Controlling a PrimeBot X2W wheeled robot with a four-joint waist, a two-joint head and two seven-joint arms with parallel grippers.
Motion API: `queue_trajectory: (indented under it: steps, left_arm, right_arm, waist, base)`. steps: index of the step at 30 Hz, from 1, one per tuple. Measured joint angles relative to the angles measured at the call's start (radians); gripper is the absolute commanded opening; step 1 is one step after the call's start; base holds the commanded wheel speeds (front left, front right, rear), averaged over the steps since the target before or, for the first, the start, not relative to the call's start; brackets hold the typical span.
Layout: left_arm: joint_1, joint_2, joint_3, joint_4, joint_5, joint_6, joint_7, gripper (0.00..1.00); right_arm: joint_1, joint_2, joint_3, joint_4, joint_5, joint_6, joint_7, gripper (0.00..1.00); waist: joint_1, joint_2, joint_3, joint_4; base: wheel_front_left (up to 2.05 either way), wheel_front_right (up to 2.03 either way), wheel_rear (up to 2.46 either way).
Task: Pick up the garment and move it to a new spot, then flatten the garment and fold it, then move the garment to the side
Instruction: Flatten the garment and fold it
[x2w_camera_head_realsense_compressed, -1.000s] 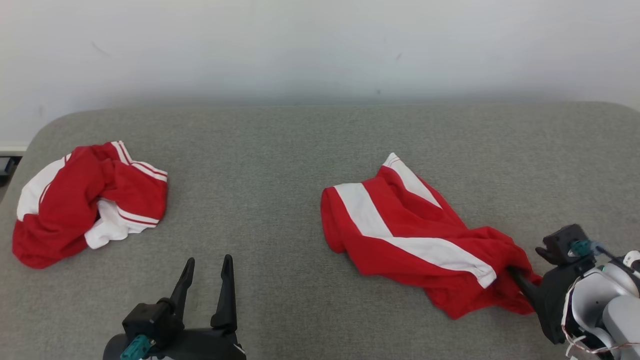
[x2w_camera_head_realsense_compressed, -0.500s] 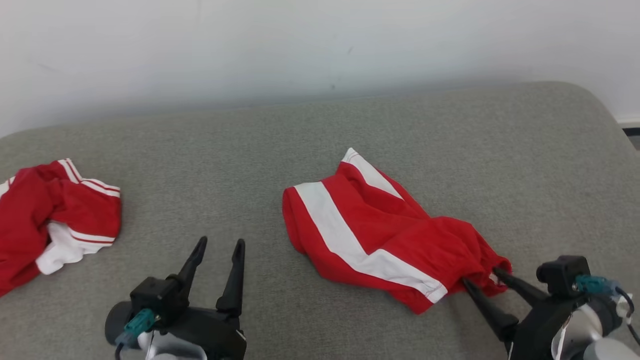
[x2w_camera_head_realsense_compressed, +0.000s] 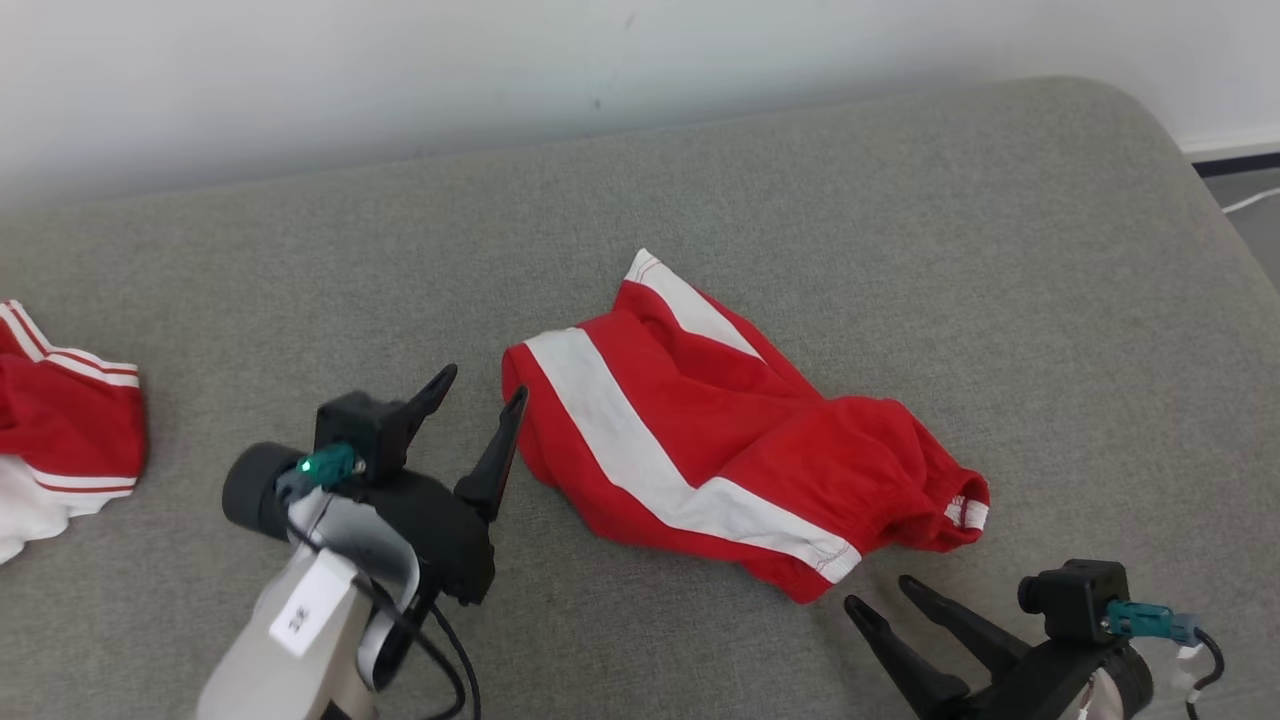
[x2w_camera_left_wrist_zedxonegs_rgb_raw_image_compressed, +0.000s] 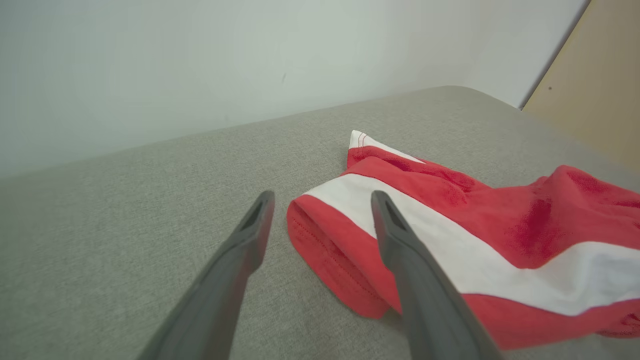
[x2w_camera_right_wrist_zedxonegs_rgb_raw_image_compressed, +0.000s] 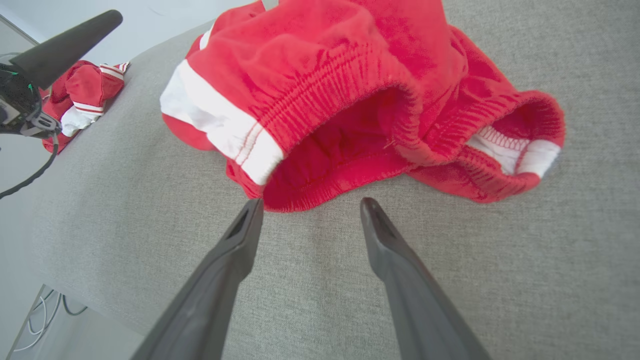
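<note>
The garment is a pair of red shorts with white side stripes, lying crumpled in the middle of the grey padded surface. My left gripper stands open at the garment's left end, its right finger just beside the leg hem. In the left wrist view the hem of the garment lies between and under the fingers of the left gripper. My right gripper is open, a little short of the waistband, touching nothing. The right wrist view has the garment's elastic waistband gaping just beyond the right gripper.
A second red and white garment lies bunched at the far left, also the second garment in the right wrist view. The padded surface's rounded right edge drops to the floor. A pale wall runs behind.
The head camera has swung right and down. My right gripper has drawn back from the waistband. My left arm has reached forward to the garment's left end.
</note>
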Motion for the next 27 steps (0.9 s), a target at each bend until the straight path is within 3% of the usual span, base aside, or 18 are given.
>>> queue_trajectory:
  steps: [11, 20, 27]
  left_arm:
    - [-0.214, -0.001, -0.077, 0.196, -0.004, -0.017, 0.11, 1.0]
    - [-0.304, -0.024, -0.192, 0.293, -0.012, -0.018, 0.128, 1.0]
    - [-0.375, 0.002, -0.288, 0.377, 0.001, -0.018, 0.149, 1.0]
  right_arm:
    - [-0.047, 0.068, 0.018, 0.001, 0.011, -0.002, -0.02, 1.0]
    - [-0.081, 0.066, 0.025, -0.005, 0.006, -0.002, -0.027, 1.0]
    - [-0.086, 0.063, 0.057, -0.037, -0.002, -0.002, -0.017, 1.0]
  waist:
    - [0.0001, 0.0001, 0.068, -0.021]
    - [-0.0001, 0.0, 0.085, -0.02]
    - [-0.0001, 0.0, 0.093, -0.023]
  base:
    - [0.0, 0.0, 0.0]
    - [0.0, 0.0, 0.0]
    - [0.0, 0.0, 0.0]
